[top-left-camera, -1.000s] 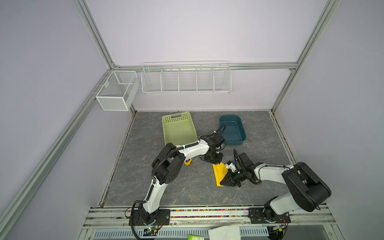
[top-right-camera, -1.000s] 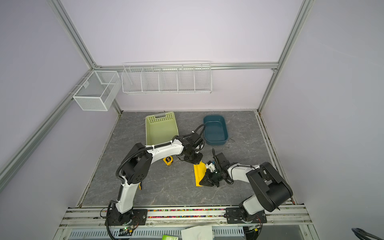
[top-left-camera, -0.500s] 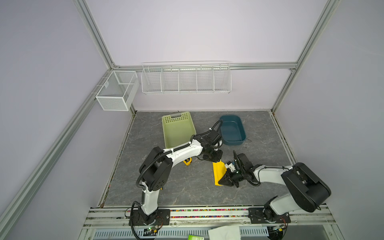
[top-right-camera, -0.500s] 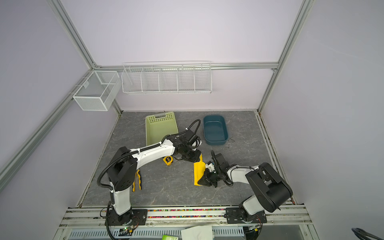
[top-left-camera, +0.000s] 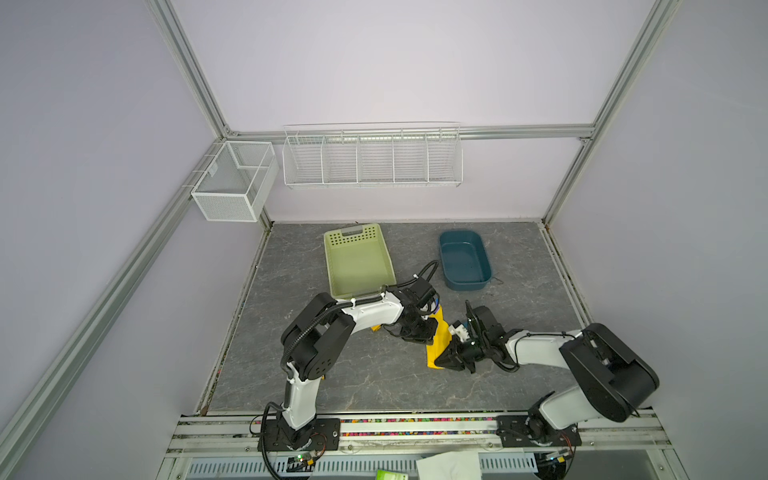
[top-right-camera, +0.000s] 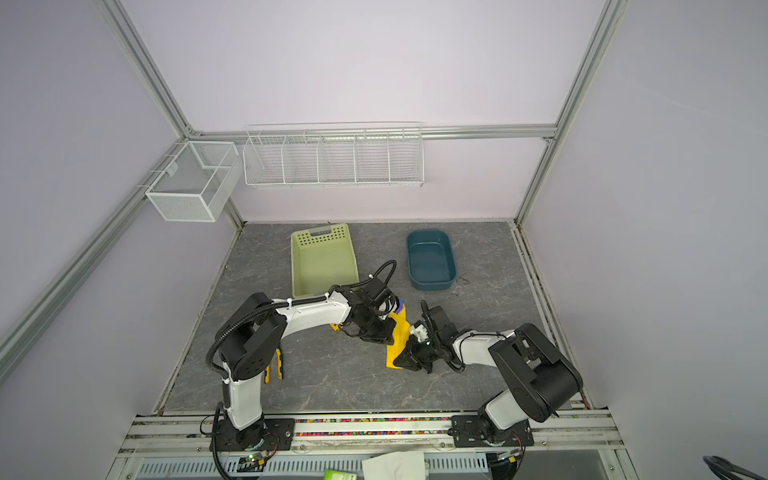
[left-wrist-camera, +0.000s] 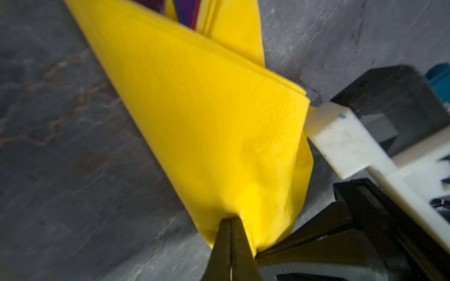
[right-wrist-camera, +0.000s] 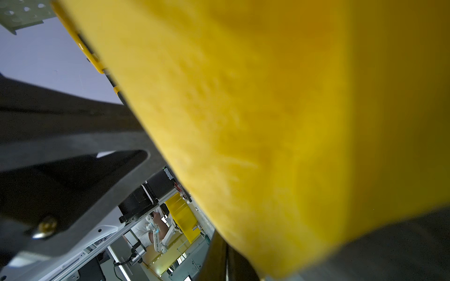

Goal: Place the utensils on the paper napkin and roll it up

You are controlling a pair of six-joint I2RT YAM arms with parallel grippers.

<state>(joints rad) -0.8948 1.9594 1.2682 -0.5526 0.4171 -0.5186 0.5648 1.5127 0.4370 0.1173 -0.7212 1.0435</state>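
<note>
Inside the folded paper napkin, the utensils are mostly hiding; the left gripper and right gripper are both pinching it tight.

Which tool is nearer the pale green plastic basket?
Left. The left tool pinches the yellow paper napkin beyond the basket's near corner; the right tool holds the napkin's end farther off.

You have bare desk front centre; behind stand a green basket, a blue tub; pliers lie front-left.
</note>
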